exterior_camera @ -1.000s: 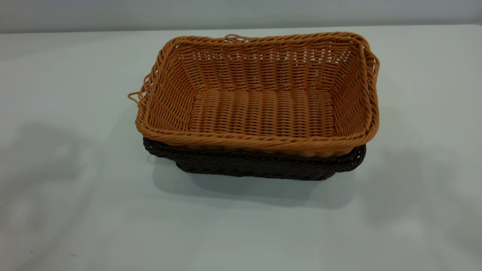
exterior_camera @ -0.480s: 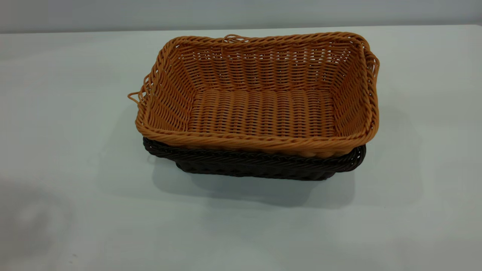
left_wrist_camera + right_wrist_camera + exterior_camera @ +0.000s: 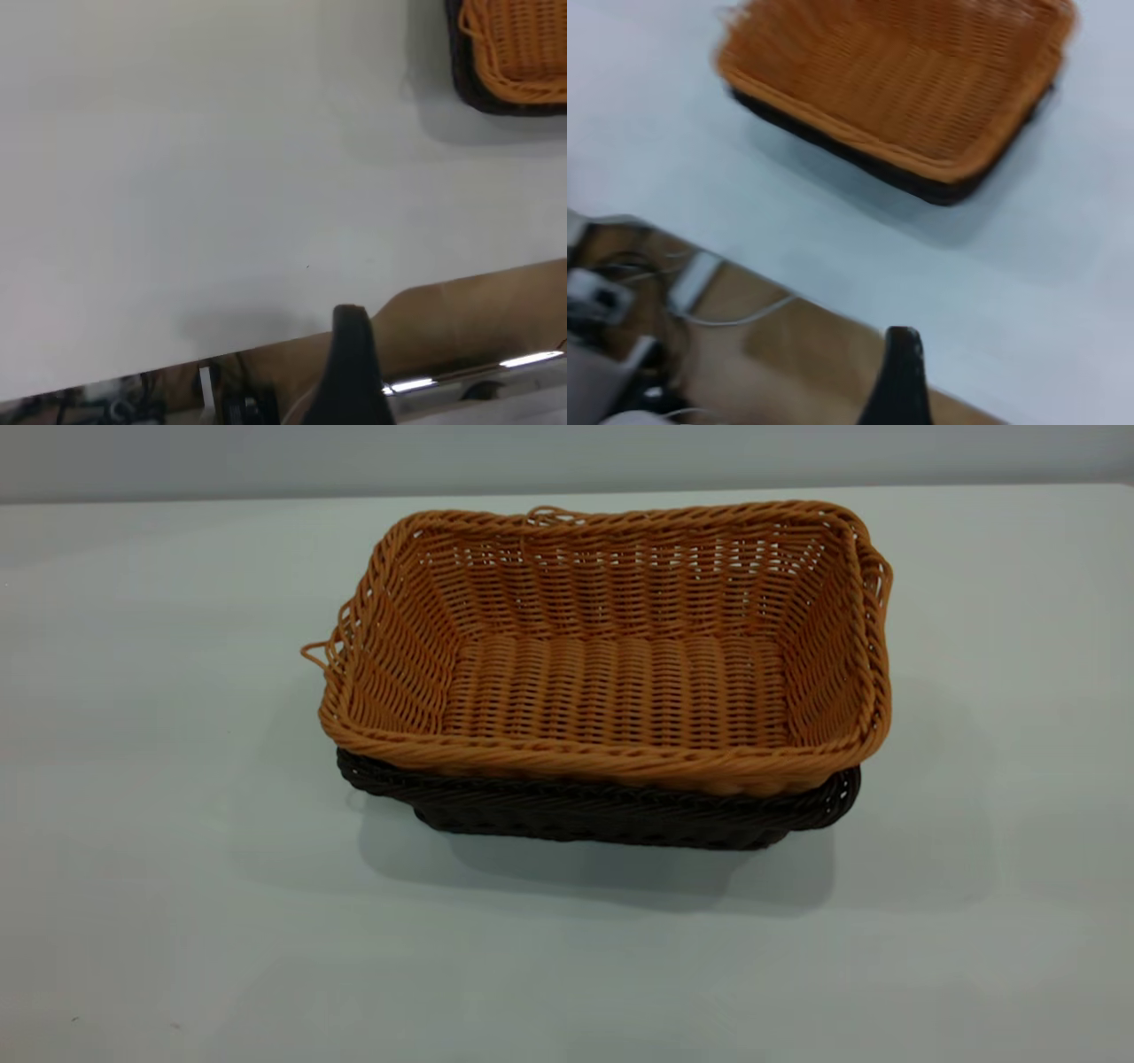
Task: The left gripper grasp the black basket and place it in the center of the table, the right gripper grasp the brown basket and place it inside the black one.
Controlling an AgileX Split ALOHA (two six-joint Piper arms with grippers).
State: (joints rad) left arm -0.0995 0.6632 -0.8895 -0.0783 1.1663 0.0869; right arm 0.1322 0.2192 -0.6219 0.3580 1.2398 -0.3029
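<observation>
The brown basket [image 3: 611, 655] sits nested inside the black basket [image 3: 602, 815] at the middle of the table [image 3: 177, 868]; only the black rim and front wall show beneath it. Neither gripper is in the exterior view. My left gripper [image 3: 439, 363] is open and empty, drawn back past the table edge, with one finger [image 3: 353, 372] showing; the baskets [image 3: 518, 53] lie far from it. My right gripper [image 3: 967, 372] is open and empty, also back over the table edge, with one finger [image 3: 899, 381] showing; the stacked baskets [image 3: 921, 88] lie ahead of it.
A grey wall runs behind the table. Past the table edge, cables and equipment [image 3: 620, 301] lie on the brown floor. Bare tabletop surrounds the baskets on all sides.
The arm shadows on the table at the left and right of the baskets have faded away. The baskets have not moved.
</observation>
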